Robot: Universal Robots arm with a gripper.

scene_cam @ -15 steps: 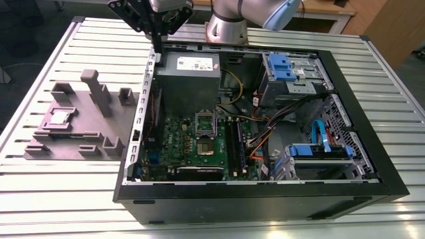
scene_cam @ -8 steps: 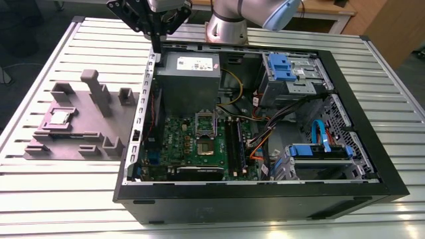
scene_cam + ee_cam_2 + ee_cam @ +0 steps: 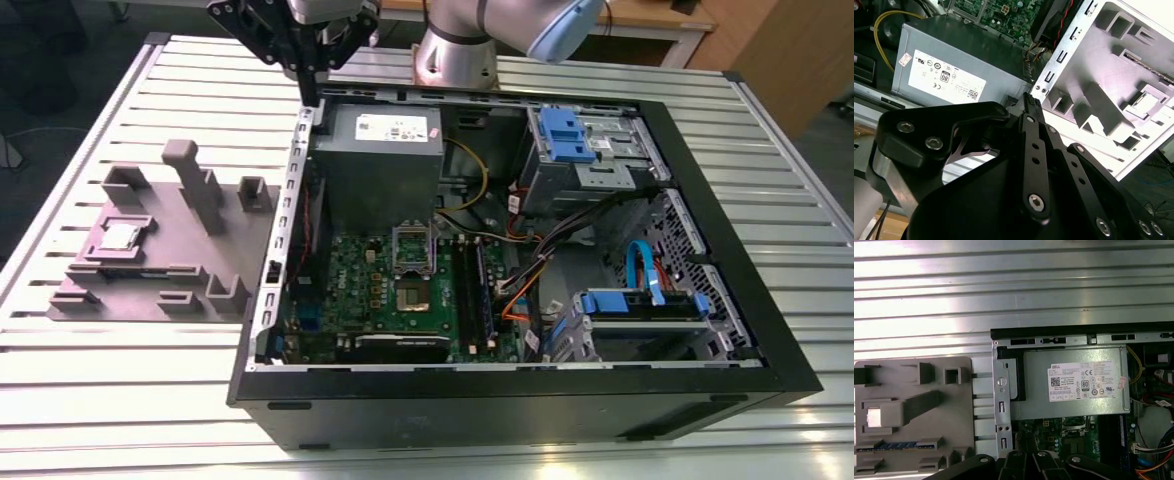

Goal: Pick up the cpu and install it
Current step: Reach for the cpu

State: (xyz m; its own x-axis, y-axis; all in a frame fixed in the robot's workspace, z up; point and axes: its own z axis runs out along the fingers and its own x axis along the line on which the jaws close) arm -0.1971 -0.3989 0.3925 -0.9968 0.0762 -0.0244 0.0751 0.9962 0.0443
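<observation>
Gripper: the gripper (image 3: 310, 97) hangs over the far corner of the computer case (image 3: 727, 215), right by its metal edge. The fingers are drawn narrow, tips together, with nothing between them; the second wrist view (image 3: 1032, 97) shows the same.
Chip: the cpu (image 3: 120, 236) lies flat in its recess, silvery top up and well apart from the gripper. It shows as a pale square in the first wrist view (image 3: 874, 416). Face up like that, I'd say it's laid out to be taken from above.
Tray: the tray (image 3: 154, 285) sits on the slatted table (image 3: 134, 400) just beside the case, on the exterior view's left. Its raised blocks look meant to keep each part from sliding.
Case: it lies on its side with the open face up, so the green board (image 3: 347, 280) faces the arm.
Power box: the grey box (image 3: 376, 160) is at the far end, nearest the gripper.
Socket: the socket (image 3: 411, 296) is mid-board; it looks open and bare, though I can't be sure.
Progress: the chip is untouched in the tray and the pick is not yet made.
</observation>
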